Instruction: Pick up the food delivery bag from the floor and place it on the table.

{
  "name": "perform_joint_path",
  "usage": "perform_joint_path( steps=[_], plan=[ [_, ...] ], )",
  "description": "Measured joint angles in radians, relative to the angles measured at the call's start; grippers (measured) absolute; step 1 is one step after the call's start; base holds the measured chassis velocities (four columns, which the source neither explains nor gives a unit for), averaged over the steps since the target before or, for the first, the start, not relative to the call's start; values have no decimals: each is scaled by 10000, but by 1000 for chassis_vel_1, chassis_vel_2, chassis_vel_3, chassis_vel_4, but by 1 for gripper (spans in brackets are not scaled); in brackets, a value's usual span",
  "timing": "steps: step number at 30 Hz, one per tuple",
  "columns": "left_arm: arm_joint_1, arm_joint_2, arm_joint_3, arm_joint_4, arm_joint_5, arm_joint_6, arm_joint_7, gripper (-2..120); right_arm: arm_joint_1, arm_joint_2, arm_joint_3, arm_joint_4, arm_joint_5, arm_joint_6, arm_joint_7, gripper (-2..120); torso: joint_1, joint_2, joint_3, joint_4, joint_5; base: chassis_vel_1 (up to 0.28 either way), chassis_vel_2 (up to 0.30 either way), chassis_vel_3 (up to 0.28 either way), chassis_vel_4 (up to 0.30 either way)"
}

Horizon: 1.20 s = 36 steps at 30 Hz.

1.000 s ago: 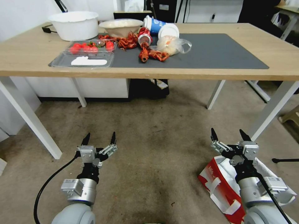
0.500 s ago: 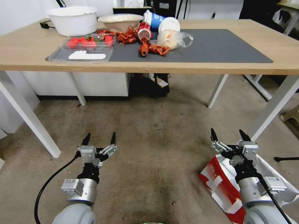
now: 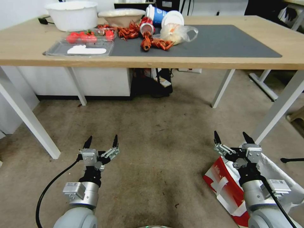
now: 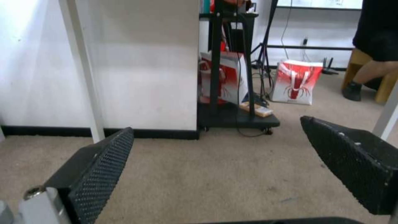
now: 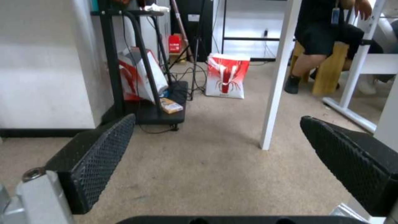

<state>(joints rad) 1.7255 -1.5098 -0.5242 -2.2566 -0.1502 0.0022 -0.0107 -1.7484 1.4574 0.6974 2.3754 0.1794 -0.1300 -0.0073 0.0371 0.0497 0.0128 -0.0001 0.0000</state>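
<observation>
No writing on the food delivery bag (image 3: 226, 186) is readable to me; it lies on the floor (image 3: 158, 136) at my right, partly hidden under my arm and cut off at the picture's edge. My right pincer (image 3: 231, 139) hangs over it, spread wide, empty. My left pincer (image 3: 101, 141) hangs spread, empty, over bare floor. The worktop (image 3: 19, 47) stands ahead.

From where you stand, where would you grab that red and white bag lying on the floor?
Probably by a white strap handle on the food delivery bag. The bag stands upright on the floor under the right tool, and its strap loops stand off the red panel. Coming straight down from above with that open tool looks easiest.
</observation>
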Motion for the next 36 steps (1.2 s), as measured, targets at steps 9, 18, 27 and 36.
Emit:
perform_joint_path(
  steps=[9, 18, 27, 36],
  plan=[
    [-35, 34, -1, 106, 0, -1, 3, 100, 0, -19, -4, -54, -1, -7, -13, 100, -47, -278, -127, 0, 0, 0, 0, 0, 0],
    [-83, 127, -55, 181, -37, -74, -29, 100, 10, -526, 277, 22, 174, -653, -161, 100, -45, -236, -127, 0, 1, 0, 0, 0, 0],
    [-115, 148, -74, 341, -44, -94, -49, 100, -416, -3711, 2879, 81, 2336, -3375, -709, 100, -38, -206, -127, -2, 2, 0, 0, 0, 0],
    [-94, 59, -141, 421, -44, -188, -126, 100, 156, -6782, 4549, -2630, 2802, -5260, -3043, 100, -34, -187, -127, -1, 3, 0, 0, 0, 0]
  ],
)
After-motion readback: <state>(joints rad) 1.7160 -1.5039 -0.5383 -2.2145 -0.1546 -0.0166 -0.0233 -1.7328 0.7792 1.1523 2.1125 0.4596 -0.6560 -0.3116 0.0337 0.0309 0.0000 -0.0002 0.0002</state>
